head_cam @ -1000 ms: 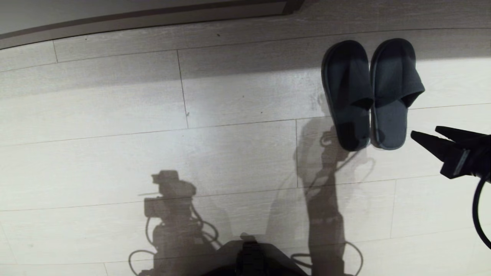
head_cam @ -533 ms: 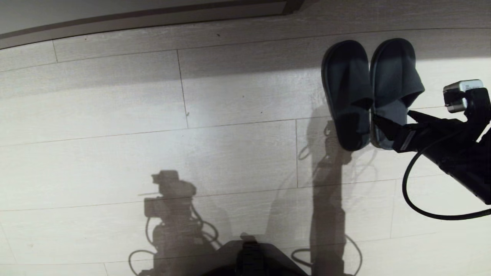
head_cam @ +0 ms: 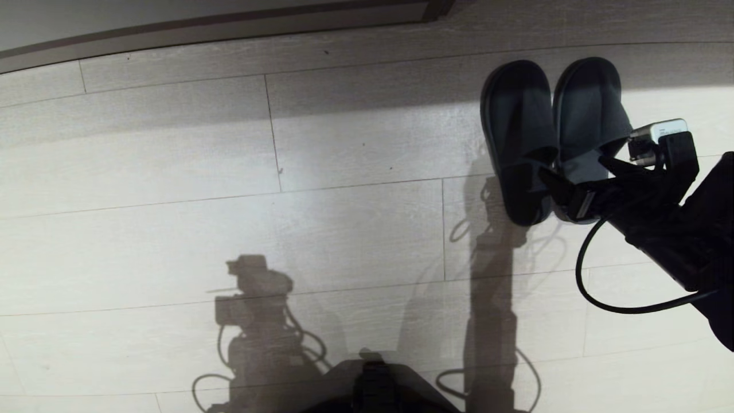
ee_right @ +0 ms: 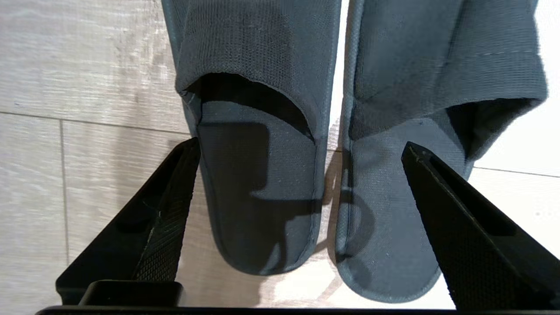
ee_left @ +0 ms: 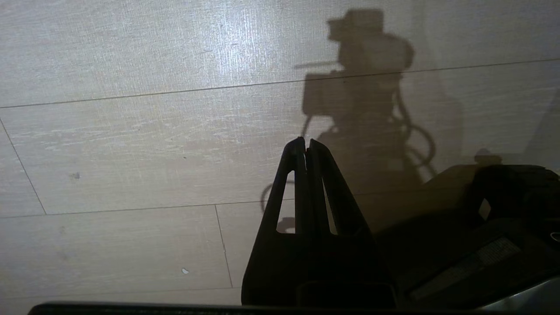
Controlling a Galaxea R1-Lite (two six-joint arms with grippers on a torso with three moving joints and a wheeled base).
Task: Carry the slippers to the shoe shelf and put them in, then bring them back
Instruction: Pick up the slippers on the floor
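The two dark grey slippers (head_cam: 519, 132) lie side by side on the pale wood floor at the right, toes pointing away from me. My right gripper (head_cam: 573, 169) hangs over their heel ends, open wide and holding nothing. In the right wrist view one finger is beside the outer edge of one slipper (ee_right: 258, 175) and the other finger is over the sole of the second slipper (ee_right: 385, 197), with the right gripper (ee_right: 301, 144) straddling the gap between them. My left gripper (ee_left: 305, 142) is shut and empty, parked above bare floor. The shoe shelf is out of view.
A dark skirting strip (head_cam: 229, 28) runs along the far edge of the floor. My base (head_cam: 373, 384) shows at the bottom centre, with arm and cable shadows on the planks. A black cable (head_cam: 608, 298) loops under the right arm.
The right arm has swung in from the right edge onto the slippers' heel ends, and its jaws have spread wider. The slippers and the left gripper have not moved.
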